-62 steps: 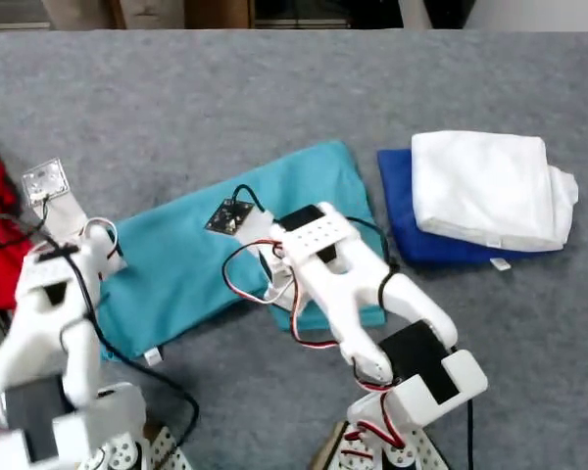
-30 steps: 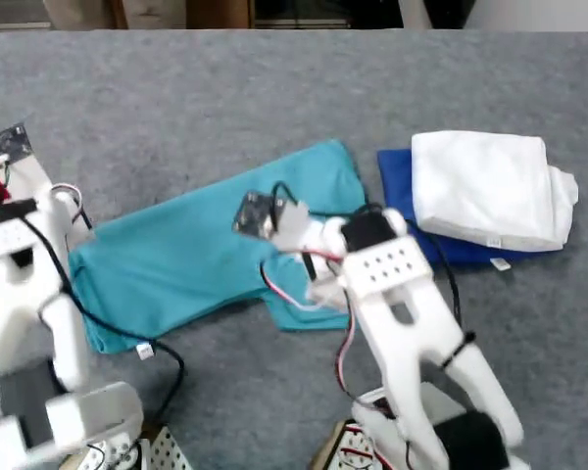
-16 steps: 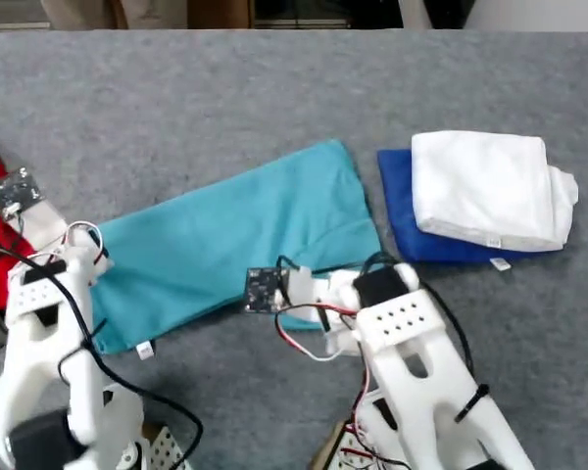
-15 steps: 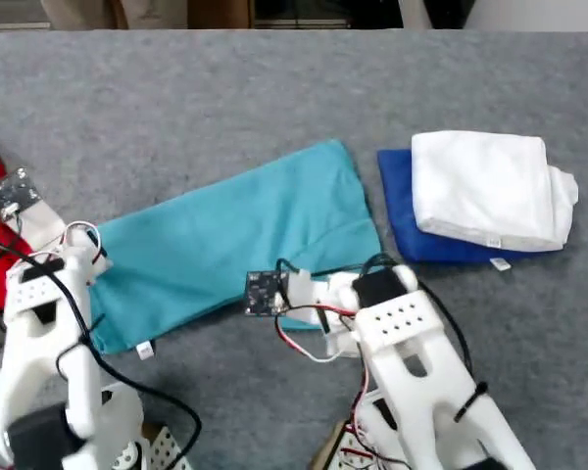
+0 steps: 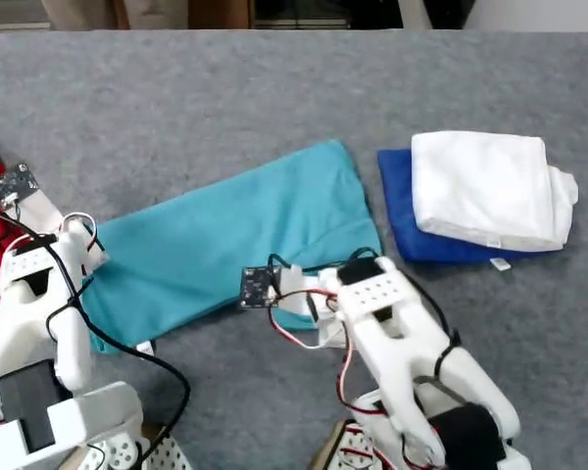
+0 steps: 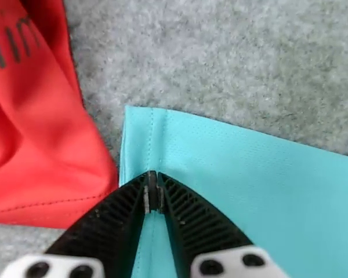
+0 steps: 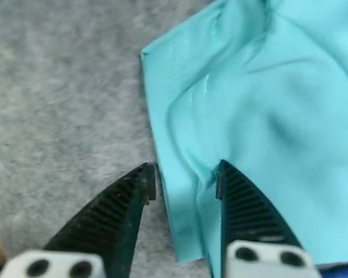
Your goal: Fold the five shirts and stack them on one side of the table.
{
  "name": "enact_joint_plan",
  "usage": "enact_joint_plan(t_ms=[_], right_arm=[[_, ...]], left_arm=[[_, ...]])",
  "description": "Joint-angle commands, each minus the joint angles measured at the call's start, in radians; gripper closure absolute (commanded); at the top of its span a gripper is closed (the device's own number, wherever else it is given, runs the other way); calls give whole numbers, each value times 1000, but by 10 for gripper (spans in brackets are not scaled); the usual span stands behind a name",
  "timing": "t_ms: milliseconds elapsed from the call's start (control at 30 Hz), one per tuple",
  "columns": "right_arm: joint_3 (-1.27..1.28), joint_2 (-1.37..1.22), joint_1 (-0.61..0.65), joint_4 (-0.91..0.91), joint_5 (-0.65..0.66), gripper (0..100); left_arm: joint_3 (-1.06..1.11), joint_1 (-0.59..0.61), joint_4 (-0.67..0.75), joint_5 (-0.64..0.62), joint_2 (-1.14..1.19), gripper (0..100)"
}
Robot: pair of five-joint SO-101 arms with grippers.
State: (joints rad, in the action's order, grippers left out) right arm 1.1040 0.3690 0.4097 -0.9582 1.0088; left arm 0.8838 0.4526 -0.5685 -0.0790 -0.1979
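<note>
Teal shirt [image 5: 235,235] flat on table [image 5: 176,108]. My L gripper [image 6: 152,196] tips pinched on its hem, beside red shirt [image 6: 35,127]. R gripper [image 7: 182,179] fingers apart, astride its edge. High view adds white shirt [image 5: 485,186] atop blue shirt [image 5: 397,211].

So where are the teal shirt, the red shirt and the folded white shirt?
teal shirt [image 5: 235,230]: high view, middle of its spread cloth.
red shirt [image 6: 35,116]: left wrist view, smooth cloth above its hem.
white shirt [image 5: 480,186]: high view, top face of the folded bundle.
</note>
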Motion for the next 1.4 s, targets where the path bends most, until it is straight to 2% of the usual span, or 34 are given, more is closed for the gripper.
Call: enact_joint_plan(t_ms=[0,200,367,467,633,833,1100,1367], right_arm=[[-36,-61,-15,6,11,807],[-65,-105,-16,-6,8,949],[-79,-113,-18,-6,-8,952],[-82,-107,-42,2,-32,995],[-183,-113,-97,-40,-32,994],[-417,-114,-99,-204,-21,995],[-651,-240,-97,-256,63,995],[-857,-404,-82,-256,209,995]], left_arm=[[-48,14,-5,-3,-1,981],[-48,14,-5,-2,2,981],[-49,14,-5,-2,4,981],[-49,14,-5,-2,4,981],[-51,14,-5,-2,5,981],[-51,11,-5,-2,5,981],[-51,9,-2,-2,5,981],[-49,9,-2,-2,5,981]])
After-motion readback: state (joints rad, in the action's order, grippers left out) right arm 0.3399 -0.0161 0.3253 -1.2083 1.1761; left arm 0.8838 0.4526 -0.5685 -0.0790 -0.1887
